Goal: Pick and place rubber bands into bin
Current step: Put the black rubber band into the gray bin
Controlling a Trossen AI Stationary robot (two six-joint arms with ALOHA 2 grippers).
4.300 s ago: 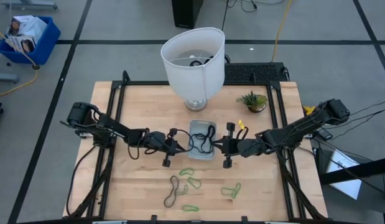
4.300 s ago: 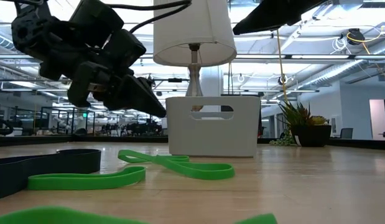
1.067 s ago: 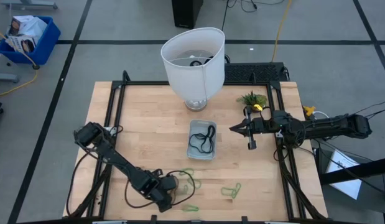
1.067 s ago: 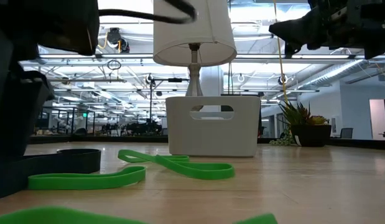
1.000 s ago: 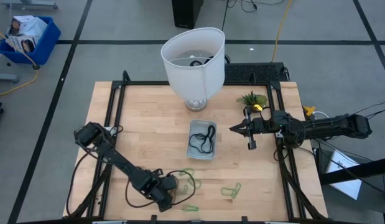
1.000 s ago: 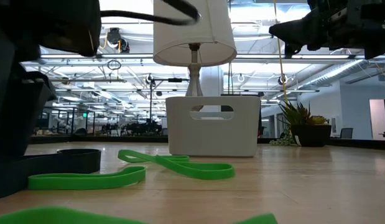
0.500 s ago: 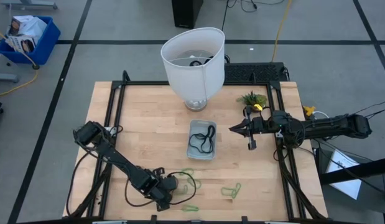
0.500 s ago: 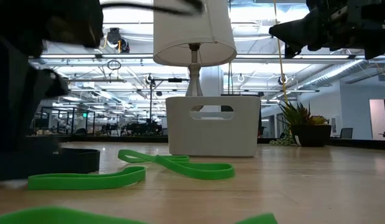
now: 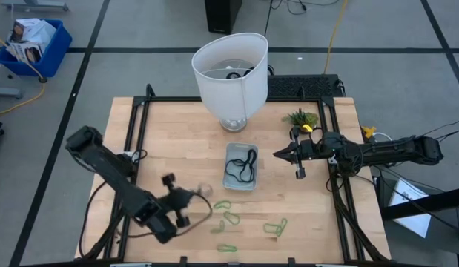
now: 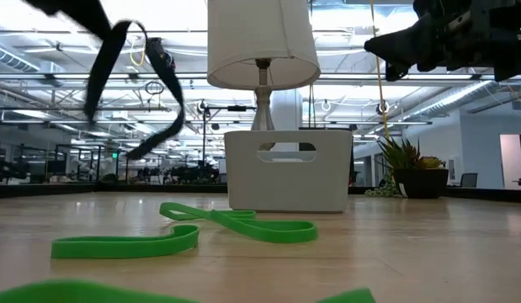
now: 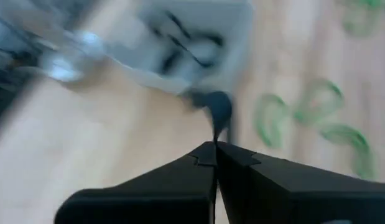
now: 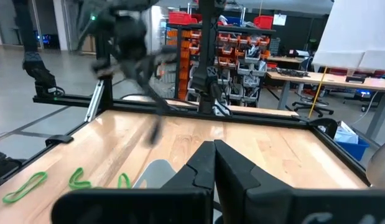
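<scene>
My left gripper [image 9: 193,194] is in the air over the front left part of the table, shut on a black rubber band [image 10: 117,84]; the band also shows in the left wrist view [image 11: 218,115]. The clear bin [image 9: 230,182] stands at the table's middle with black bands [image 9: 242,165] lying in it. Several light-green bands [image 9: 229,216] lie flat on the wood in front of the bin, one near the front edge [image 9: 228,248]. My right gripper [image 9: 277,154] is shut and empty, held in the air to the right of the bin. My left gripper pinches the black band between its two fingertips [image 11: 212,149]. The band's loop [image 11: 220,112] hangs slack beyond the tips. In the low view the band [image 10: 163,93] dangles well clear of the table.
A lamp with a big white shade stands behind the bin. A small potted plant [image 9: 302,119] is at the far right. A black frame [image 9: 140,133] runs round the table top. A blue crate [image 9: 32,41] sits on the floor at the far left.
My left gripper, now shut, has risen from the table near the front edge and swung toward the far edge. The black band that lay there has been lifted clear and now swings in the air. The green bands have stayed put.
</scene>
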